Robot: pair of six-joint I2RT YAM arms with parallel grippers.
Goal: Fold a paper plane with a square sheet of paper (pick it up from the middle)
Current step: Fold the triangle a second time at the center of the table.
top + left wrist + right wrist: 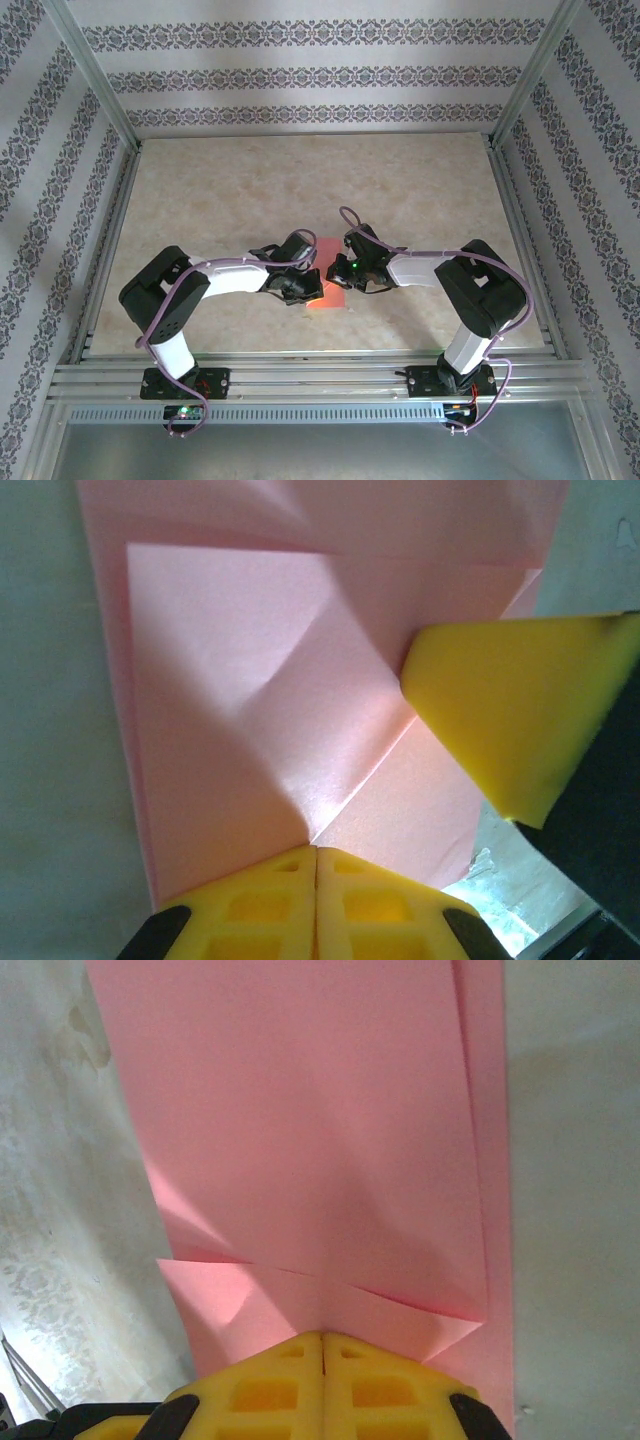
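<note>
Pink half-folded sheet of paper (328, 295) is lying on the table (200, 200), its long axis running near to far; left gripper (316, 852) and right gripper (323, 1337), fingers clenched together, are pressing it from opposite sides.

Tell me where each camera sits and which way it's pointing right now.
Top external: above and behind the bases, looking down on the table; both arms show, left gripper and right gripper meeting over the pink paper.
Left wrist: looks past its shut yellow fingers at the folded paper; the right gripper's finger enters from the right.
Right wrist: looks past its own shut fingers onto the paper.
Shared: both wrist views show the paper's folds.
</note>
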